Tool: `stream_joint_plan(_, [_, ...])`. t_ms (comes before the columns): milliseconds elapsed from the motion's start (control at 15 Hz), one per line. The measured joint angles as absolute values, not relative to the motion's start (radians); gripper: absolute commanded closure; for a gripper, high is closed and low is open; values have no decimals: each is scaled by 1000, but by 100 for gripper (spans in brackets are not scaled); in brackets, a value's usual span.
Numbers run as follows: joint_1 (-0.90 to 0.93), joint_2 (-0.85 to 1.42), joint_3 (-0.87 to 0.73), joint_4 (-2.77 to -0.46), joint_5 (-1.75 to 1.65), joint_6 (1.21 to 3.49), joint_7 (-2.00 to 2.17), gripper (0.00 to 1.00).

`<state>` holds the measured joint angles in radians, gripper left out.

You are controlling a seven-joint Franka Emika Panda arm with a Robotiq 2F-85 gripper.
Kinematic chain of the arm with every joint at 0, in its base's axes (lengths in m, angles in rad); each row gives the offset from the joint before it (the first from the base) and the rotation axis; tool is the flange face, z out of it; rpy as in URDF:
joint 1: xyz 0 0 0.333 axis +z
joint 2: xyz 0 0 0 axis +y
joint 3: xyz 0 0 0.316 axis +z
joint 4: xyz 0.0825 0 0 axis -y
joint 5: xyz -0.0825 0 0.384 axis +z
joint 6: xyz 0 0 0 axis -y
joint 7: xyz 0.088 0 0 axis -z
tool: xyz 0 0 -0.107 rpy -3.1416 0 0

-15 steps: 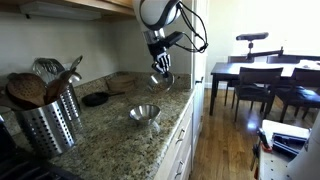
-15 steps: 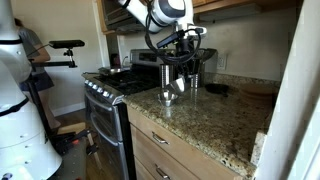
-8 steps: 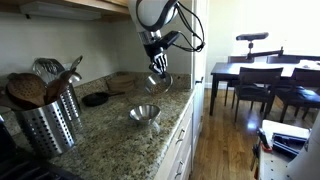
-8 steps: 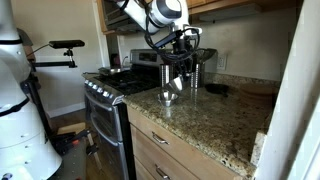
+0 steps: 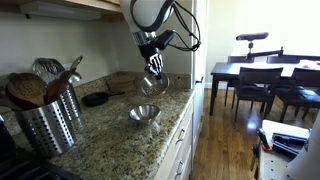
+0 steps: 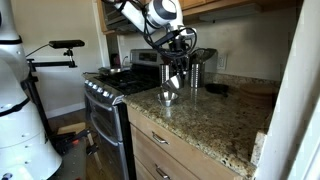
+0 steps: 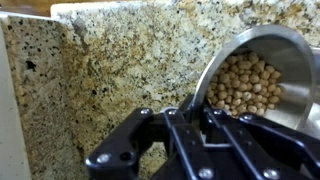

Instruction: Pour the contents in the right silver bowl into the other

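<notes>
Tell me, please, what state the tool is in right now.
Tool: closed on the rim of the silver bowl, which holds small round beans.

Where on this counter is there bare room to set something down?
Bare granite between the utensil holder and the resting silver bowl, toward the front edge. Crowded beyond it: the gripper holds the filled bowl there.

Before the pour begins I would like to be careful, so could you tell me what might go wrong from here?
1. The held bowl, pinched at its rim by the gripper, is well filled with small round pieces; tilting early could scatter them over the granite counter.
2. The other bowl sits near the counter's front edge, so pieces that miss may roll onto the floor.
</notes>
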<state>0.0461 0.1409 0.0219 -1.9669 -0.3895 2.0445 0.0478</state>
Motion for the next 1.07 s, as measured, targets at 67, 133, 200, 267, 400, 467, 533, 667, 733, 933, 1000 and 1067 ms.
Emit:
stream_joint_plan(67, [48, 141, 22, -1967, -399, 2044, 52, 93])
stream_joint_plan(133, [49, 141, 22, -1967, -411, 2044, 59, 93])
stream_joint_plan(200, [50, 141, 22, -1967, -428, 2044, 70, 93])
stream_joint_plan(267, [50, 141, 22, -1967, -445, 2044, 85, 93])
stream_joint_plan(400, [51, 141, 22, -1967, -479, 2044, 114, 93])
stream_joint_plan(467, [52, 142, 22, -1967, -491, 2044, 127, 93])
stream_joint_plan(533, [53, 142, 22, -1966, -499, 2044, 137, 93])
stream_joint_plan(667, [55, 145, 22, -1965, -504, 2045, 142, 93])
stream_joint_plan(733, [58, 147, 23, -1964, -505, 2045, 143, 93])
stream_joint_plan(933, [69, 155, 24, -1961, -505, 2045, 143, 93])
stream_joint_plan(1000, [73, 158, 26, -1960, -505, 2045, 143, 93])
stream_joint_plan(1067, [77, 163, 27, -1957, -505, 2045, 143, 93])
